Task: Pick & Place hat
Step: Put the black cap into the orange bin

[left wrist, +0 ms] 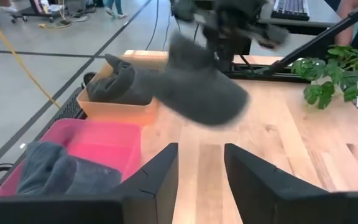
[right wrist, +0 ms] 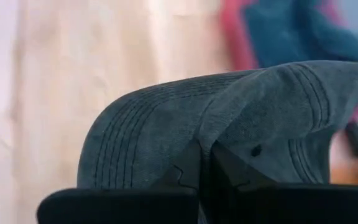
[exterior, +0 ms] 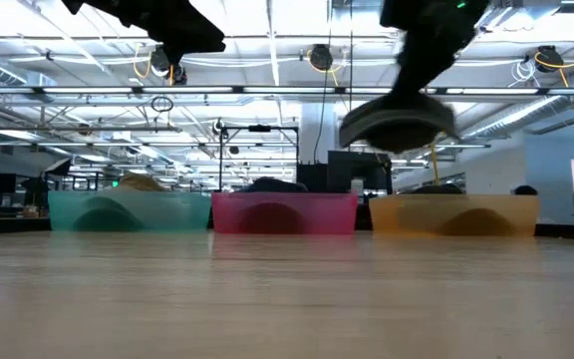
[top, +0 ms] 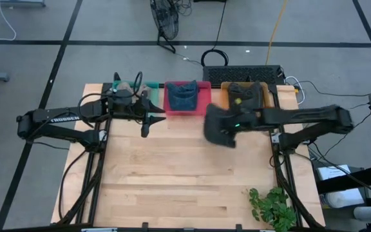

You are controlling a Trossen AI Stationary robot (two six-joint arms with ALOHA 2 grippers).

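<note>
Right claw (right wrist: 205,163) is clamped on the grey hat (right wrist: 229,130) fabric, held clear of the counter (top: 172,174). Soft, light, floppy; brim pinch judged adequate. Left claw (left wrist: 201,180) stands open.

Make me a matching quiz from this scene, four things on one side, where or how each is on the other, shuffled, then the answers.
Things:
1. grey cap
2. pink bin
3. orange bin
4. plant

Place or state:
A. lies at the table's near right corner
B. holds a blue hat
C. hangs clear of the table, pinched by the right tool
D. holds a dark hat

Pairs: 1-C, 2-B, 3-D, 4-A
</note>
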